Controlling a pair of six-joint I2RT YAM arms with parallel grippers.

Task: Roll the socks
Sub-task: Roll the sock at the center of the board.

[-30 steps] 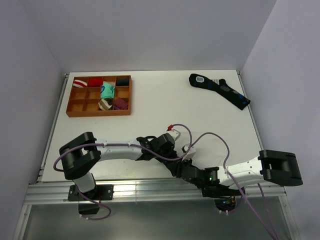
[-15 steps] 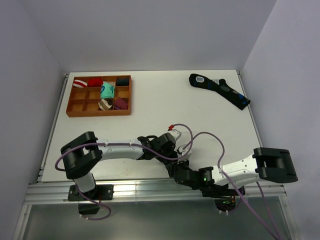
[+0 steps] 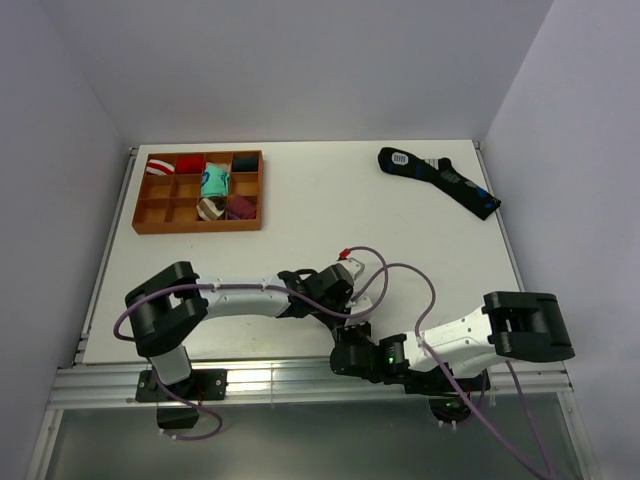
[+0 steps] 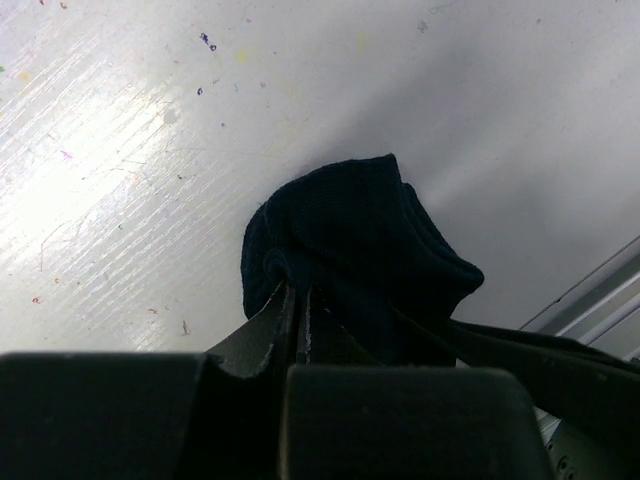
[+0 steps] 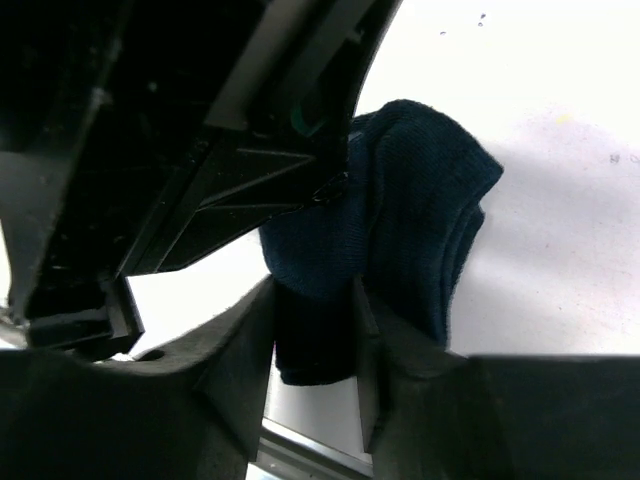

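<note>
Far left of the overhead view: an orange-brown tray (image 3: 197,229), rectangular and gridded into small square cells. Several cells hold rolled sock bundles (image 3: 213,183), striped, red, teal and purple. It sits on the white table (image 3: 300,240); in my left wrist view that surface is glossy, finely scratched and speckled.

The left arm (image 3: 240,297) lies low across the near part of the table, with white links and black joints. Left gripper (image 4: 298,296): the jaws are closed almost fully, the black fingers nearly meeting, and they pinch a thin rolled edge of the socks (image 4: 360,250).

The socks are dark navy, near black, in a fine ribbed knit. They are bunched into a rounded lump with stacked folds down one side. The lump rests on the table near its front edge, about mid-width, between the two grippers, with the metal rail (image 4: 590,290) near it. From overhead I cannot make it out — the wrists cover it.

Right gripper (image 5: 312,300): the jaws are partly open and still closing on a thick fold of the socks, one matte black moulded finger on each side. Here the knit looks soft and fuzzy at its outline. The left gripper's angular black body meets the upper edge of the lump. The right arm (image 3: 455,335) runs along the front edge from its base on the right.

Far right, at the back of the table, a long black sock (image 3: 440,180) lies flat on a diagonal. It has blue patches and a white label at its left end, and is well apart from both grippers.
</note>
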